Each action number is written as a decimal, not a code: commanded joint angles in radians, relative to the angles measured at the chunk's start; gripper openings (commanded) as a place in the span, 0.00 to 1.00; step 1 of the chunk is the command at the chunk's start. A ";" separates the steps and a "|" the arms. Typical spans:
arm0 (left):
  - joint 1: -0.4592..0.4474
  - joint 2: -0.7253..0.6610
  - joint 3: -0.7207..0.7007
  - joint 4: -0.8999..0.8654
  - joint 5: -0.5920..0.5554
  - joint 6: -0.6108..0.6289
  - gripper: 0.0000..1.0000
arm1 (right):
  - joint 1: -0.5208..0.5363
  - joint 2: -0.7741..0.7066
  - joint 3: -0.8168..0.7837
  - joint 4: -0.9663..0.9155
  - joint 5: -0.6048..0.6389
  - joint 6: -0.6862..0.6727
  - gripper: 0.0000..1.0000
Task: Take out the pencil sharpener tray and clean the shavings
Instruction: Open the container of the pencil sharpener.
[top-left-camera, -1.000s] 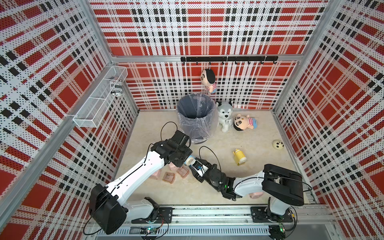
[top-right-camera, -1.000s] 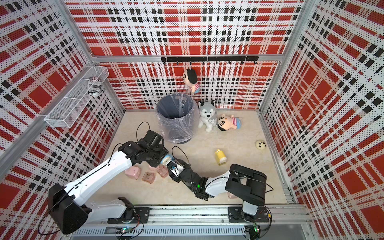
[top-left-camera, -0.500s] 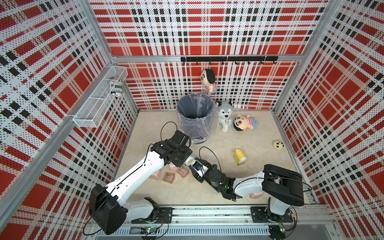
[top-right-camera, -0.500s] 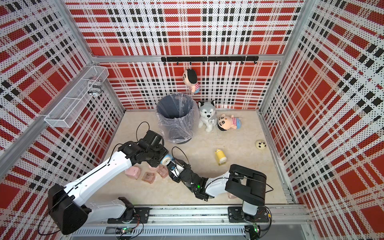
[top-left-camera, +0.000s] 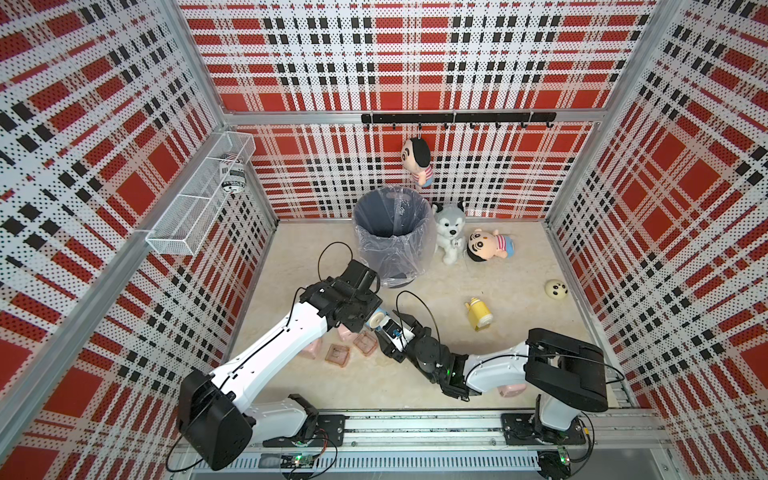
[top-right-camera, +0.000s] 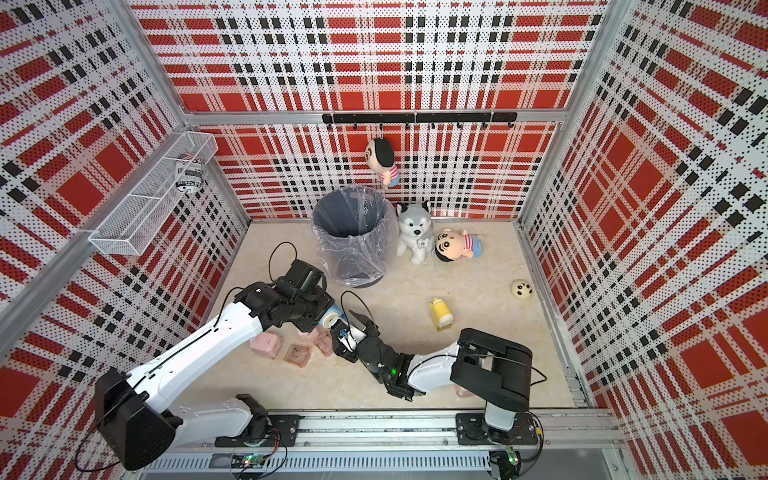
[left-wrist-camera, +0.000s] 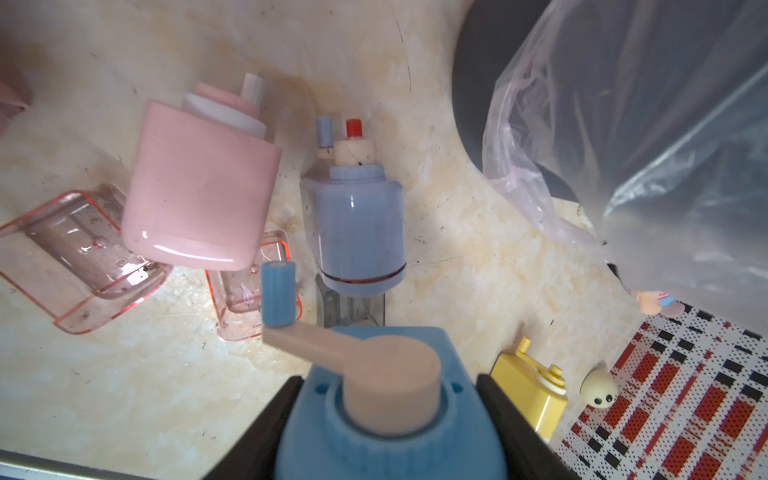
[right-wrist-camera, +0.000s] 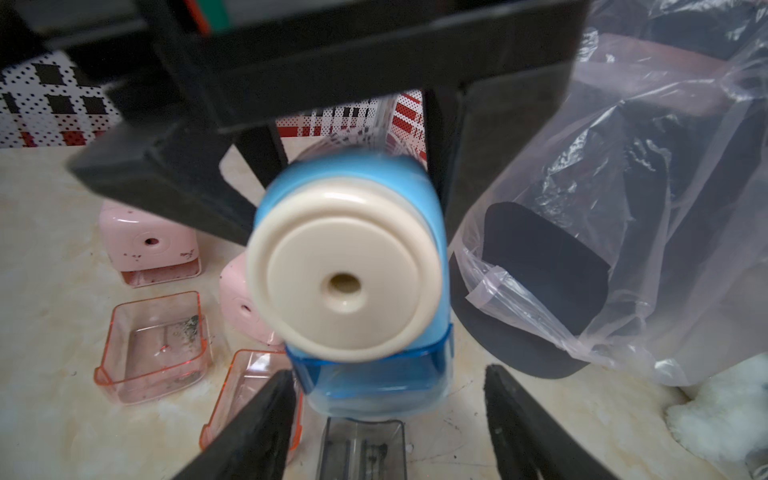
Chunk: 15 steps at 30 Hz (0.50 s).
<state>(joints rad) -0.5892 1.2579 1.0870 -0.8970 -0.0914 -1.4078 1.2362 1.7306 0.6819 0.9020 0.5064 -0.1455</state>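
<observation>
Pink trays: two see-through pink trays (right-wrist-camera: 145, 386) lie on the table (top-left-camera: 415, 374) by the pink sharpeners (right-wrist-camera: 149, 241), and one has flecks of shavings in it.
Left fingers (left-wrist-camera: 262, 432): clamped on the sides of the blue sharpener (right-wrist-camera: 349, 270), holding it off the table.
Blue drawer (right-wrist-camera: 374, 374): looks seated in the sharpener's base, not yet drawn out.
Clear tray (right-wrist-camera: 361, 449): lies on the table just below the held sharpener.
Right fingers (right-wrist-camera: 249, 432): apart and empty, flanking the drawer end without touching it.
Bin (top-left-camera: 390, 257): lined with plastic, just beside the sharpener.
Risk: an off-centre pinch could twist the sharpener in its grip. A sharp tug could scatter shavings over the table instead of into the bin. The loose liner could snag a finger.
</observation>
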 joint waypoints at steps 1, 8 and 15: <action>0.006 -0.020 0.000 0.008 -0.037 0.010 0.46 | 0.011 0.029 0.036 -0.029 0.036 -0.004 0.84; 0.008 -0.027 -0.001 0.009 -0.037 0.012 0.46 | 0.011 0.066 0.070 -0.057 0.027 -0.009 0.97; 0.008 -0.030 -0.003 0.006 -0.039 0.010 0.46 | 0.002 0.075 0.081 -0.071 -0.019 -0.022 0.81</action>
<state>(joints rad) -0.5884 1.2533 1.0870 -0.8978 -0.1131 -1.4067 1.2369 1.7935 0.7490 0.8383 0.5117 -0.1638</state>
